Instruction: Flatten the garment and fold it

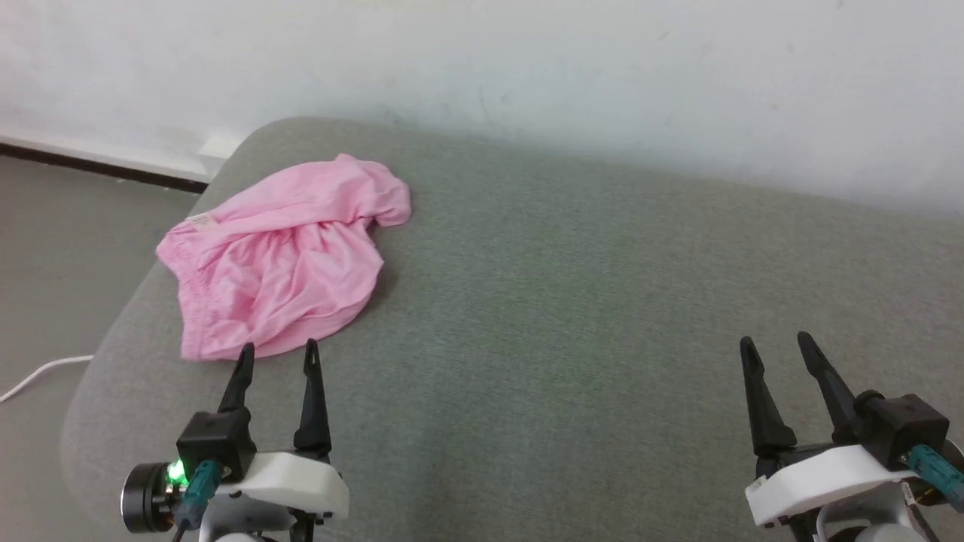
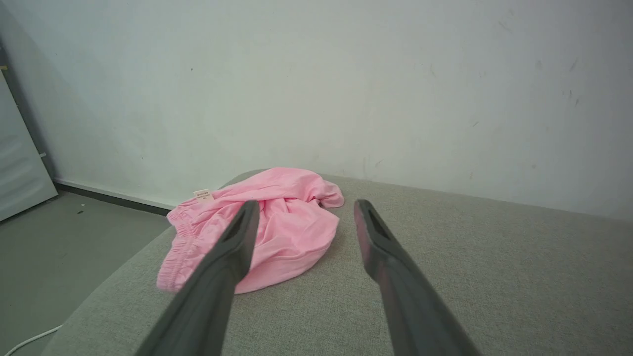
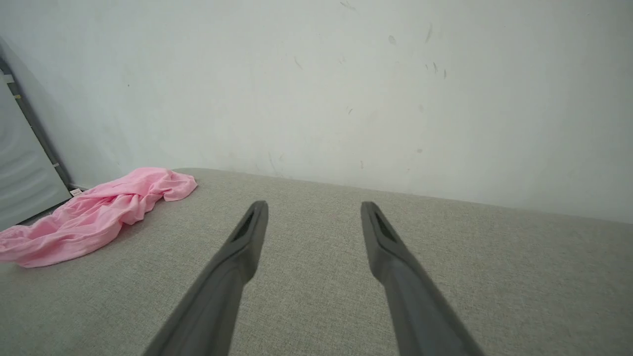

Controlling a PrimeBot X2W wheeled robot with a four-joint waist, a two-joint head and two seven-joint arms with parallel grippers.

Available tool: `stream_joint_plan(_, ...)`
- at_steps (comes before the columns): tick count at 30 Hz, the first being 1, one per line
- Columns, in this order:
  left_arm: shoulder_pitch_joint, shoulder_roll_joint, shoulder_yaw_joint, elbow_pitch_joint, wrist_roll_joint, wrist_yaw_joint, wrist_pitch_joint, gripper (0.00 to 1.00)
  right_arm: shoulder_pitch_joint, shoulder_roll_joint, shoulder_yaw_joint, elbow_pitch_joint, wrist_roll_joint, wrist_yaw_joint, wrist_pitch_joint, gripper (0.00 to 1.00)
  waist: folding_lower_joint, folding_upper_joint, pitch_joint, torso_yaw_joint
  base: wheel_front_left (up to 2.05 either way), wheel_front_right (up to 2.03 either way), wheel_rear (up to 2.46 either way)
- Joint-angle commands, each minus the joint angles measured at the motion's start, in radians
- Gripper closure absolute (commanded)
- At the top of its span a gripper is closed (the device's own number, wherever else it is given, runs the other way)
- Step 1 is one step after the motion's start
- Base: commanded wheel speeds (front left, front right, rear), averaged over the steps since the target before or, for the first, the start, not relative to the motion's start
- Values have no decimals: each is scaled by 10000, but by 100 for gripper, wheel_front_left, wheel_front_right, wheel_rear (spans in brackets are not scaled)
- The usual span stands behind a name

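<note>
The garment point(image 1: 279, 256) sits bunched at the far-left corner of the grey cushion point(image 1: 587, 316), close to the cushion's left edge & not yet flattened. Its long axis runs diagonally, from the near-left hem up to a twisted tail at the far right, toward the wall point(image 1: 527, 60). The waistband point(image 1: 179, 280) lies along the left side w/ the label point(image 1: 199, 219) at its far end.

The left gripper point(image 1: 279, 345) is nearer by far. Its fingers are spread fairly wide & hold nothing, w/ tips pointing at the near hem & just short of it in the head view. Can't tell if a tip brushes the cloth. In the left wrist view the cloth is right ahead, slightly left of centre.

The right gripper point(image 1: 775, 338) is also spread & empty, over bare cushion well apart from the garment, which lies off to its left & further away.

Judgement: the next move turns on that offset. The left arm needs only a short reach fwd to take the hem or waistband. The right arm has to cross most of the cushion leftward to reach the twisted tail. Prob. the sensible pairing is left on the waistband side & right on the tail, pulling apart along the diagonal. Risk: thin cloth this near the edge could slide off toward the floor point(image 1: 45, 286) if dragged left.
</note>
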Motion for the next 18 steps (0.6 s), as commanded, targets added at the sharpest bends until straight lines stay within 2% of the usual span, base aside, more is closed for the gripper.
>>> stream_joint_plan(1, 131, -31, 7, 29, -122, 69, -92, 0, 121, 20, 2, 32, 121, -13, -89, 0, 0, -1, 10, 301, 0, 0, 0)
stream_joint_plan(18, 170, 41, -145, 166, -363, 122, -447, 0, 103, 25, 157, 211, 479, -16, -444, 0, 0, -1, 19, 1539, 0, 0, 0)
